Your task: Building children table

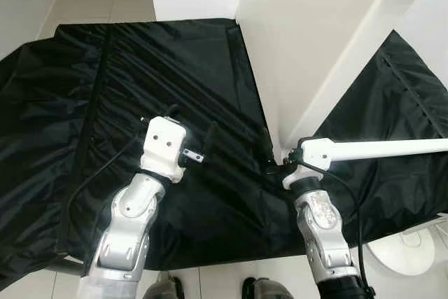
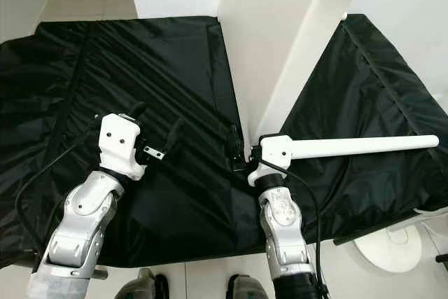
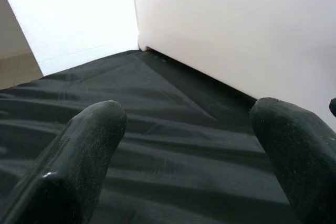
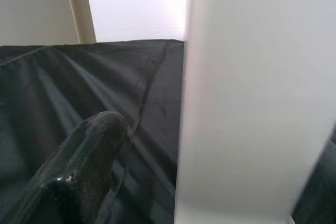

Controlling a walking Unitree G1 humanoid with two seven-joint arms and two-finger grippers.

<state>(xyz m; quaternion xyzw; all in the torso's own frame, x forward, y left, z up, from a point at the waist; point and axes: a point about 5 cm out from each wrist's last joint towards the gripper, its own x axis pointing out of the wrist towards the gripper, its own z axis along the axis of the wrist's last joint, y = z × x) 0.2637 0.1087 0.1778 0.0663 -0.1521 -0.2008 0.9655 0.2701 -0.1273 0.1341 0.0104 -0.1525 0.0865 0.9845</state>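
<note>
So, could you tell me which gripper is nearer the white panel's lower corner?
Right. The right gripper is at the white panel, at its lower corner; the left gripper hovers over the black cloth, apart from it.

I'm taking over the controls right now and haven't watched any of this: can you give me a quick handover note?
Left gripper: open, empty, over the black cloth.
Right gripper: at the bottom corner of the big white table panel, which stands on edge on the cloth. Its wrist view has that panel close between the fingers; a firm grip is not clear.
A white table leg lies across the cloth on the robot's right, beside the right wrist.
A white round part lies on the floor at far right.
Done: parts laid out, panel stood up.
Left: fitting the leg; no joint can be seen.
</note>
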